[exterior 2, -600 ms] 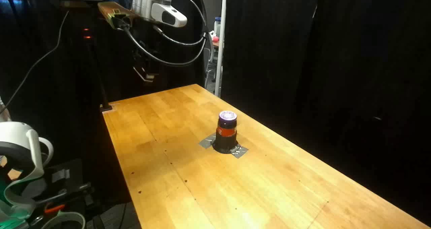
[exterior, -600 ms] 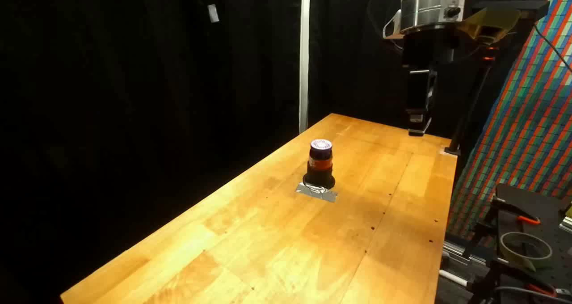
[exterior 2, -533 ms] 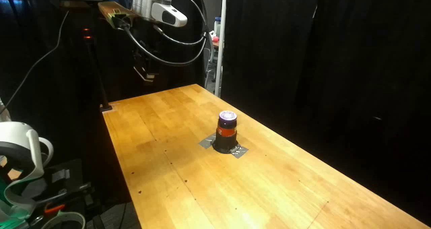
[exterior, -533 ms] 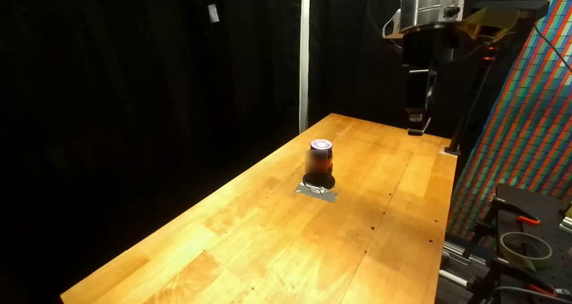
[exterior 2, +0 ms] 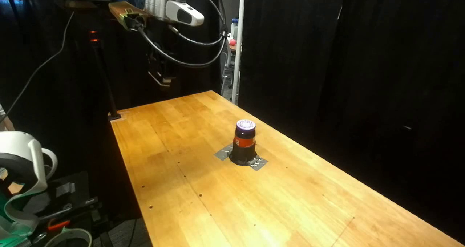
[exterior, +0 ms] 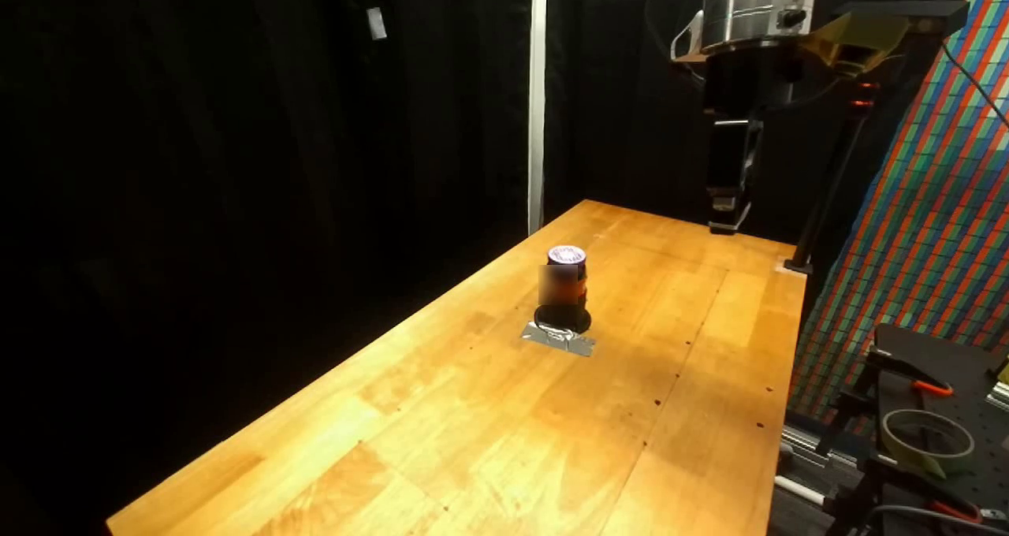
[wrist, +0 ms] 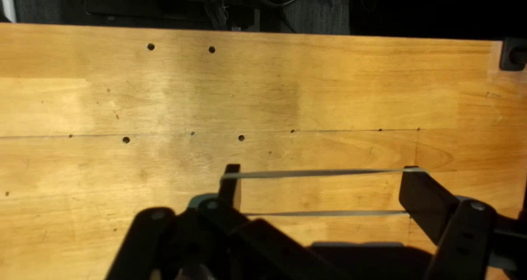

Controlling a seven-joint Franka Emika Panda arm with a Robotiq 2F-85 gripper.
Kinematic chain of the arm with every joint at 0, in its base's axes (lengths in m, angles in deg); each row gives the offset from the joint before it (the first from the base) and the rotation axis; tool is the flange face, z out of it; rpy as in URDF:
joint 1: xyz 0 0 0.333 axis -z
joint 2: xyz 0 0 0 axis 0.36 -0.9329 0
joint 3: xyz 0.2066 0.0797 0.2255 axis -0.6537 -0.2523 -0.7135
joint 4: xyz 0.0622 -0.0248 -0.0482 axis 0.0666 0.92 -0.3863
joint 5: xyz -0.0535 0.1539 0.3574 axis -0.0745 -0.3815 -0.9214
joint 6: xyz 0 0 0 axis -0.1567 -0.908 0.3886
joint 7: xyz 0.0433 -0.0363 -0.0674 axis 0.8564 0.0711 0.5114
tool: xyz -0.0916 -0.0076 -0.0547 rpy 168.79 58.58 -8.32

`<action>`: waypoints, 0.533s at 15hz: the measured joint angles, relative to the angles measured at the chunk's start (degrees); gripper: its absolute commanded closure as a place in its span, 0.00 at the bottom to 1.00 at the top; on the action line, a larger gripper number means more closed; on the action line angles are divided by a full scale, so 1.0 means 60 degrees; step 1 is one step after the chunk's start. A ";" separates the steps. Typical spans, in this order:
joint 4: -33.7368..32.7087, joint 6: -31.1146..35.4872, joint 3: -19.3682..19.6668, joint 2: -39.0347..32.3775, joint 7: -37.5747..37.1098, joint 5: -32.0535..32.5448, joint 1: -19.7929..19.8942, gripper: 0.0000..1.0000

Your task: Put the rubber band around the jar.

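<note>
The jar stands upright on the table, with a white and purple lid and a reddish-orange label, in both exterior views (exterior: 582, 285) (exterior 2: 244, 142). A blurred patch covers part of it in an exterior view. Its lower part sits in a black round base (exterior 2: 242, 155). My gripper (wrist: 321, 185) is open in the wrist view. The pale rubber band (wrist: 313, 173) is stretched around both fingers, with two strands across the gap. In both exterior views the gripper (exterior: 727, 222) (exterior 2: 160, 80) hangs at the table's far end, well away from and higher than the jar.
Grey tape (exterior: 560, 340) (exterior 2: 258, 164) holds the base to the wooden table (exterior: 504, 441). A dark post (exterior: 828, 173) stands at the table's far corner. Black curtains and a light pole (exterior: 537, 102) are behind. A side cart holds a tape roll (exterior: 891, 433).
The gripper has moved slightly sideways, a little left in an exterior view and a little right in the opposite camera's picture. The jar has not moved.
</note>
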 measured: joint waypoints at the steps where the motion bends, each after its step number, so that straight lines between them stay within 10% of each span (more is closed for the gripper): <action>1: -0.0155 0.0246 -0.0005 -0.0150 -0.0174 0.0351 0.0022 0.00; 8: -0.2500 0.2009 0.0346 -0.2763 -0.0976 0.2797 0.0537 0.00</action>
